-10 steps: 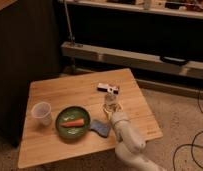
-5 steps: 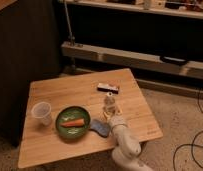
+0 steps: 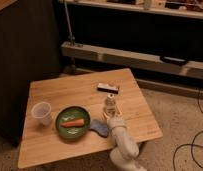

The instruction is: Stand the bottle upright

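Observation:
The small pale translucent bottle (image 3: 110, 103) stands upright on the wooden table (image 3: 60, 92), right of the middle, with its light cap on top. My gripper (image 3: 113, 116) is right in front of the bottle at its base, at the end of the white arm (image 3: 123, 142), which reaches up over the table's front edge. I cannot tell whether the gripper touches the bottle. The bottle's lower part is partly hidden by the gripper.
A flat dark box with red-white marks (image 3: 108, 88) lies just behind the bottle. A green plate (image 3: 72, 122) holding an orange carrot-like piece sits front of centre, a blue object (image 3: 99, 128) beside it. A translucent plastic cup (image 3: 41, 112) stands at the left.
The arm has moved slightly lower. The bottle has also moved down, away from the box, upright.

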Tool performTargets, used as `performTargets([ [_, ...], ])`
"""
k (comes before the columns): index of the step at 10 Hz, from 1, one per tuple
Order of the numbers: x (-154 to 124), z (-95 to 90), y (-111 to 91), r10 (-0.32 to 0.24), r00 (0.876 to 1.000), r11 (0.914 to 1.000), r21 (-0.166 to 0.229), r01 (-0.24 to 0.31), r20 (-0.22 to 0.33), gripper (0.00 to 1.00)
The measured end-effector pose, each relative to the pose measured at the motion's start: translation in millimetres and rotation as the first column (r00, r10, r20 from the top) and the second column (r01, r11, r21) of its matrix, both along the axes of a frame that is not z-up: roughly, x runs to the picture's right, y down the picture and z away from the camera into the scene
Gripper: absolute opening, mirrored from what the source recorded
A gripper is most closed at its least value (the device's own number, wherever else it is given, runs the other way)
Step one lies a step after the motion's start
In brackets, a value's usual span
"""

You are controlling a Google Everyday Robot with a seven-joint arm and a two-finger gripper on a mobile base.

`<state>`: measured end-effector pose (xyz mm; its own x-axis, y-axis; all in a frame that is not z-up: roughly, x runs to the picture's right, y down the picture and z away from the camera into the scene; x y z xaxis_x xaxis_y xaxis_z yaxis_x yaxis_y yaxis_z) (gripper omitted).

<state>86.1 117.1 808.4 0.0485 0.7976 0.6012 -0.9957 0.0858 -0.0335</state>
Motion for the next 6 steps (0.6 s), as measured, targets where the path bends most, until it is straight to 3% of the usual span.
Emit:
performTargets([
  [2,1.8,1.7,1.0,0.005,1.0,1.0,-0.002,-0.005,-0.006,0.0],
  [3,3.2,2.6,0.6,0.009,1.0,1.0,0.0,-0.009,-0.01,0.05],
  [6,5.6,5.7,1.7,0.02,1.0,0.9998,-0.001,-0.02,-0.017,0.4],
])
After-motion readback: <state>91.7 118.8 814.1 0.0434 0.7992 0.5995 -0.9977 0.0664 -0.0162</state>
